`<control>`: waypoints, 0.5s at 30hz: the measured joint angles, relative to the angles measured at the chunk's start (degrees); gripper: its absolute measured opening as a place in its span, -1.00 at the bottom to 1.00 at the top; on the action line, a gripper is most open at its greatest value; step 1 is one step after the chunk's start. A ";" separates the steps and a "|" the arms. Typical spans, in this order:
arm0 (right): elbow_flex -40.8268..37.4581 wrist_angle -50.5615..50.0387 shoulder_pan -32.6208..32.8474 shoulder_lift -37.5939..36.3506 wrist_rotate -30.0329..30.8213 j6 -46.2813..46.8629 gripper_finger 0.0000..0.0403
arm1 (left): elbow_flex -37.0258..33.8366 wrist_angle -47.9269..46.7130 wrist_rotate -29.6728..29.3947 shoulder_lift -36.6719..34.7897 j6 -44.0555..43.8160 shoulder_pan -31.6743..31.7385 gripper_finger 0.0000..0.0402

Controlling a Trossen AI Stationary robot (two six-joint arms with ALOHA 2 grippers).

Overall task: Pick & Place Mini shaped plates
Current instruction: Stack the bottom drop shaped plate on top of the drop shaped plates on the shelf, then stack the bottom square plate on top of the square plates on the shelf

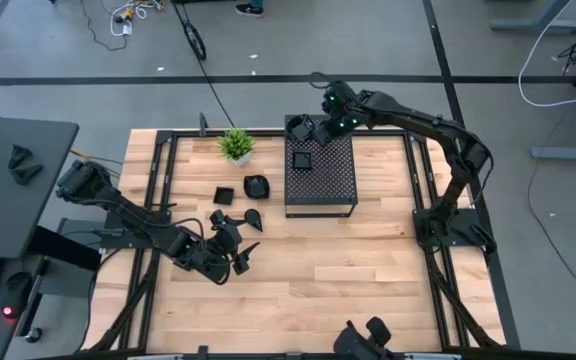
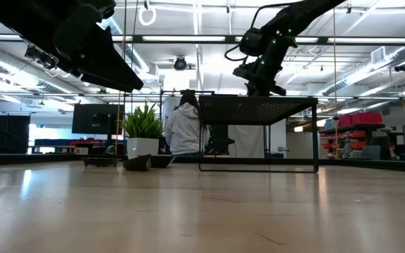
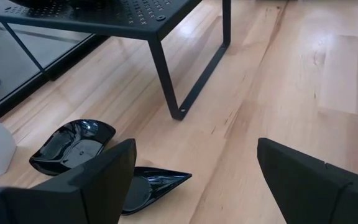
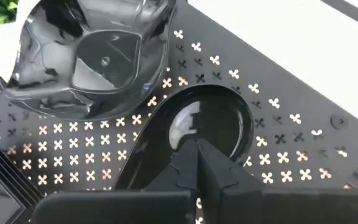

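My right end effector (image 4: pixel 197 152) is pinched together on the rim of a glossy black teardrop-shaped mini plate (image 4: pixel 197 124), held low over the top of the large black perforated metal box (image 1: pixel 320 175) so it can settle flat beside a rounded black plate (image 4: pixel 98 56) lying just ahead. My left end effector (image 3: pixel 191 180) hangs above the wooden desk (image 1: pixel 368 260), fingers spread wide and empty, with two more glossy black dishes (image 3: pixel 73 146) just in front of it, likely my next pick

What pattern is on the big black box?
The black box has rows of little flower-shaped holes, clearest in the right wrist view.
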 joint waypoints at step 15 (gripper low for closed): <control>0.00 0.15 5.07 -7.22 3.65 -3.85 -0.97 | 0.02 -0.16 -0.23 -0.27 1.30 -1.39 0.70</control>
